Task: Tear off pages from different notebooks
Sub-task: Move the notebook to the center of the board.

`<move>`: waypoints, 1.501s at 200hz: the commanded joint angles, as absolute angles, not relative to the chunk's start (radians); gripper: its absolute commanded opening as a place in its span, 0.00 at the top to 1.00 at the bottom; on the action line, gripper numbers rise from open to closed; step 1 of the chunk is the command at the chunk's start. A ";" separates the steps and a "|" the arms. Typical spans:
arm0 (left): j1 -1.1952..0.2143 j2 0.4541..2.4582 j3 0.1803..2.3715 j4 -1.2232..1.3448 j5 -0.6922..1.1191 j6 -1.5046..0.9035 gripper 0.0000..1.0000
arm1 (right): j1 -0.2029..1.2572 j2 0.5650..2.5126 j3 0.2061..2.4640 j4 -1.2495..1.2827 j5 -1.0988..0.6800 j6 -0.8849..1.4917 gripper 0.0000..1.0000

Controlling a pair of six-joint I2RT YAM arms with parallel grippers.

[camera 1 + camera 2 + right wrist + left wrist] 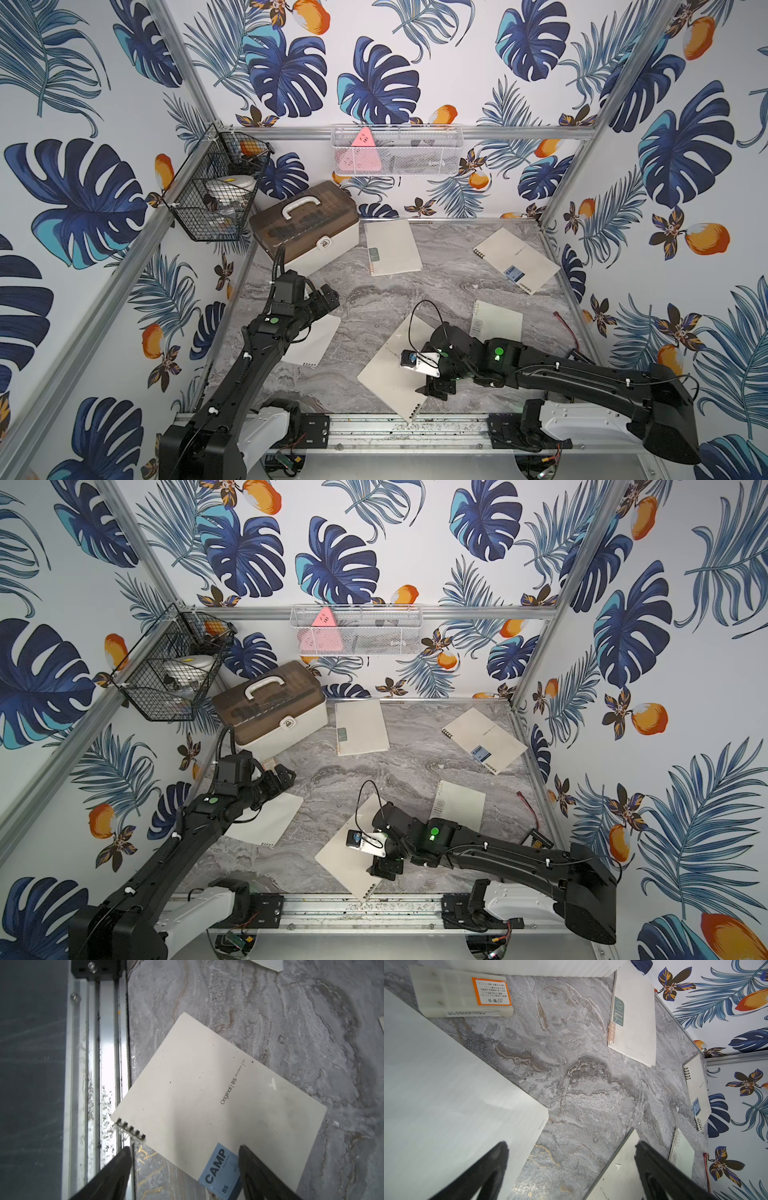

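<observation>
Pages torn so far: one, as far as we could judge. That loose page lay flat in front of the box, punched edge showing, partly under the left arm. We couldn't tell which notebook it came from.

All four notebooks lay shut. Relative to the box:
- The small grey-green notebook was just beside it.
- The far CAMP notebook was well apart from it, along the back.
- The second small notebook was further out, nearer the front.
- The near CAMP notebook was diagonally across from it, at the front edge.

The left gripper hung over the bare table between the loose page and the near CAMP notebook, jaws wide apart and empty.

The right gripper sat low over the near CAMP notebook's label corner. Its fingers were spread with nothing pinched, and the cover was not yet lifted.

Our read was that the pages from the other notebooks were all left to do.
</observation>
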State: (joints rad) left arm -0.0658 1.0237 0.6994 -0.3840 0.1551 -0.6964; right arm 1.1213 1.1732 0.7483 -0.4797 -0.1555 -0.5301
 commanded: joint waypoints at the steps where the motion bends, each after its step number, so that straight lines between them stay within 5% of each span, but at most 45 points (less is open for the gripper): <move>1: -0.066 1.023 0.694 -0.402 0.143 -0.674 0.01 | 1.126 1.194 0.731 -0.564 -0.281 -0.891 0.17; 63: -0.066 1.050 0.688 -0.394 0.150 -0.673 0.01 | 1.174 1.279 0.633 -0.371 -0.174 -0.958 0.18; 102: -0.066 1.056 0.684 -0.403 0.132 -0.675 0.01 | 1.200 1.359 0.616 -0.192 -0.112 -0.928 0.11; 184: -0.064 1.054 0.695 -0.432 0.091 -0.675 0.01 | 1.184 1.719 0.886 -0.075 0.123 -0.523 0.10; 219: -0.064 1.037 0.691 -0.443 0.060 -0.695 0.01 | 1.104 1.914 1.230 -0.327 0.303 -0.121 0.09; 261: -0.067 0.969 0.643 -0.457 0.084 -0.771 0.01 | 1.017 1.864 1.332 -0.410 0.195 0.092 0.06; 300: -0.176 0.856 0.506 -0.418 0.132 -0.908 0.01 | 0.717 1.807 1.243 -0.383 -0.060 0.063 0.06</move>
State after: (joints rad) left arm -0.1123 0.9028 0.5674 -0.4400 0.0982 -0.7948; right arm 0.8547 1.7889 1.2449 -0.3416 0.0952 0.0315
